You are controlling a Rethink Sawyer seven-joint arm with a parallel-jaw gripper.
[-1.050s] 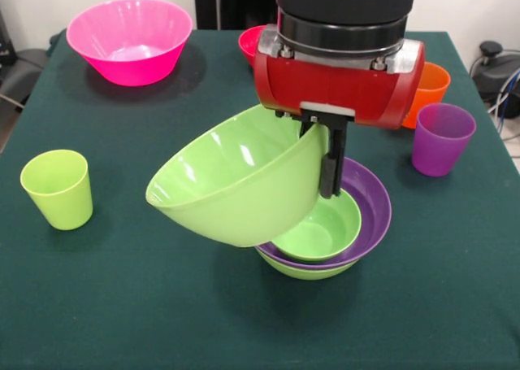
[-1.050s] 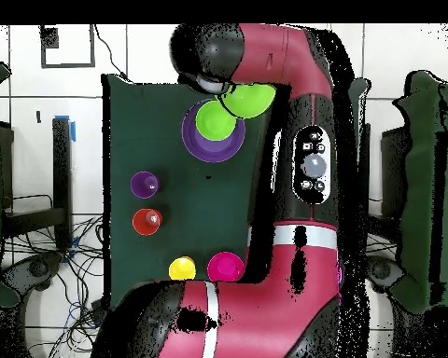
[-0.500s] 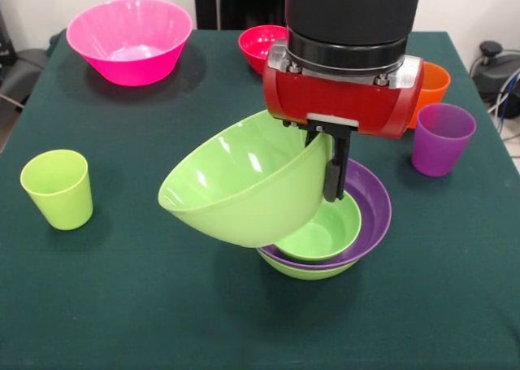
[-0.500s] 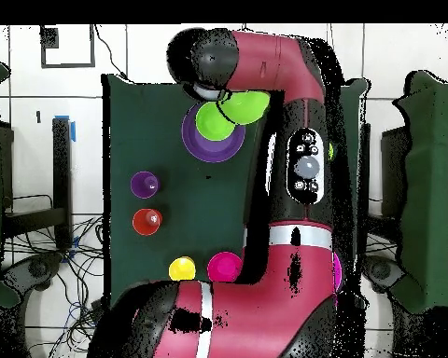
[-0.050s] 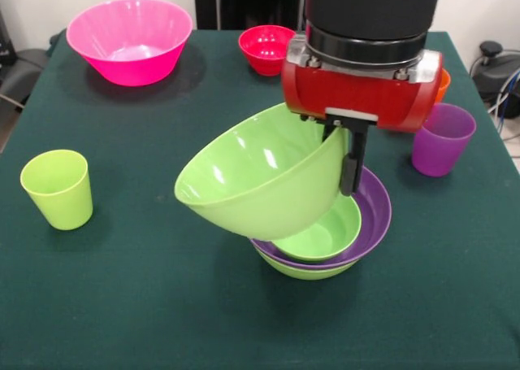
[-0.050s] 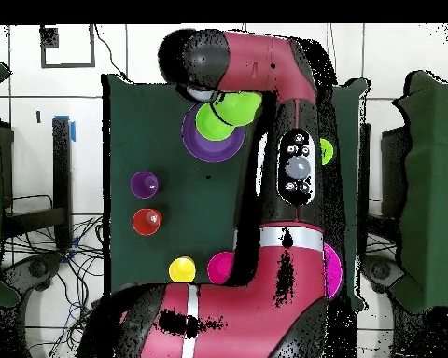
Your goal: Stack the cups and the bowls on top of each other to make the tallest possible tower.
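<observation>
No brand, label or legible writing anywhere. Bowls counted in the front view: six, namely one pink bowl (image 5: 130, 41) far left, one small red bowl (image 5: 267, 49) far centre, one large lime bowl (image 5: 262, 175) held tilted in the air, and a nested stack (image 5: 325, 236) of a small lime bowl (image 5: 325, 228) inside a shallow purple bowl (image 5: 375, 211) on another lime bowl (image 5: 302, 270). Cups counted: four, namely a lime cup (image 5: 57, 188) near left, a purple cup (image 5: 441, 138) at right, an orange cup (image 5: 443, 81) mostly hidden behind the arm, and a yellow cup seen in the overhead view. Gripper (image 5: 348, 163) clamped on the rim of the large lime bowl, just above the stack's right side. Dark green cloth table (image 5: 122, 305); tiled floor, cables and dark furniture around it in the overhead view.
</observation>
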